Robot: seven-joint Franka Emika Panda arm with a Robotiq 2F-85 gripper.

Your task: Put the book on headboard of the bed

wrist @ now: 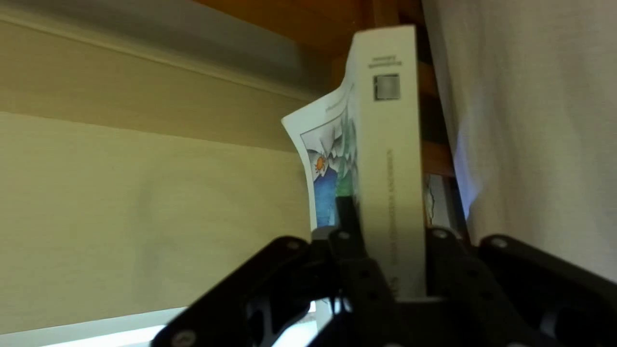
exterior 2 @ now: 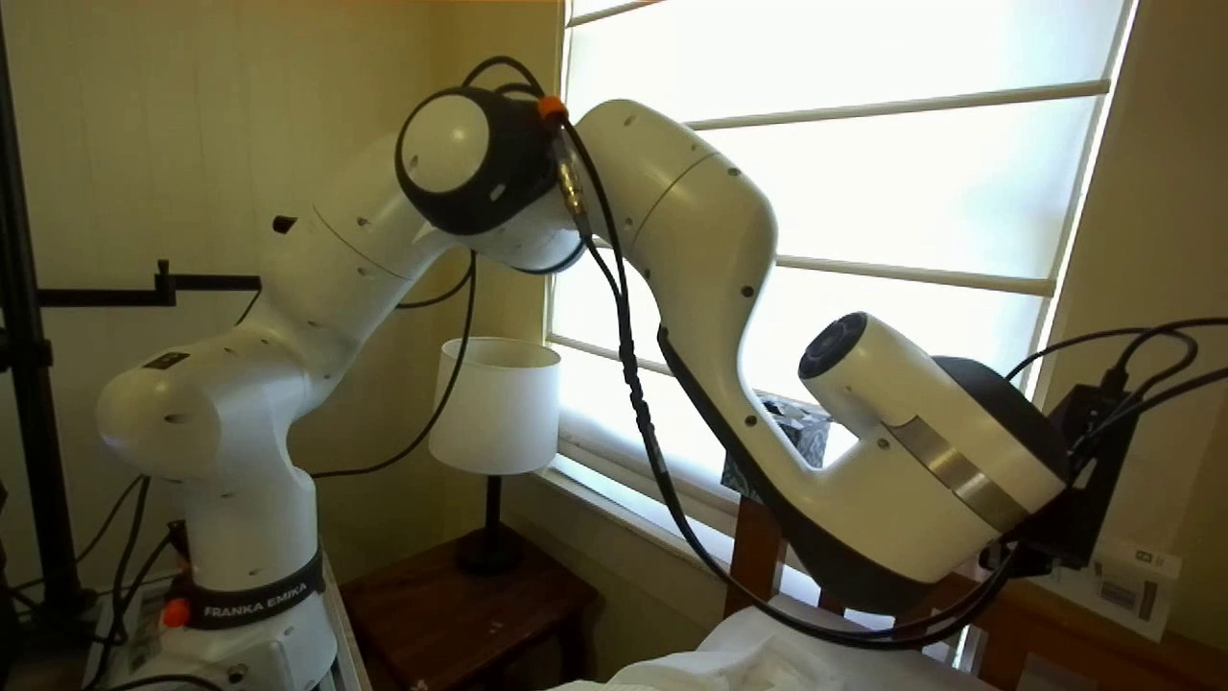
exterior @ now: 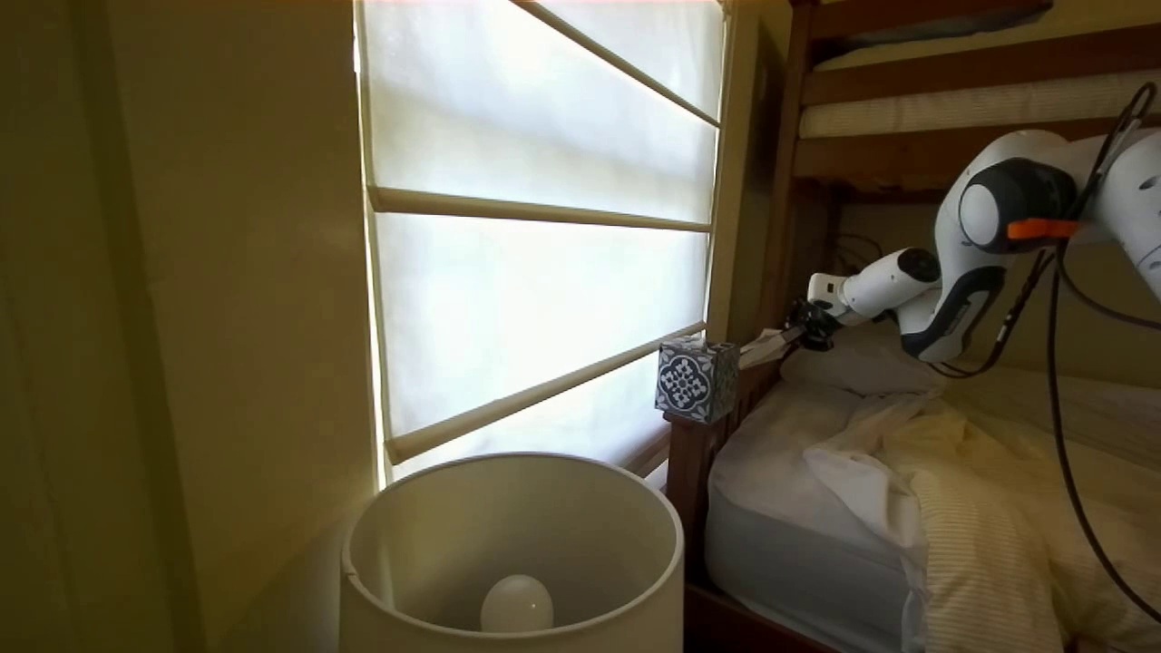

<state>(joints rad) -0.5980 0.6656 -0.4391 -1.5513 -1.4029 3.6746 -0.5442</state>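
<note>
Book (wrist: 389,120) is pinched on both sides by the claw (wrist: 389,224), closed only to its thickness, near the top of the headboard (exterior: 697,462), probably so it can be set there.

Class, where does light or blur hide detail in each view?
Glare whitens the window blind in both exterior views; the wall is dim in an exterior view; in the wrist view, the hand is dark, the lettering on the book blurred.
</note>
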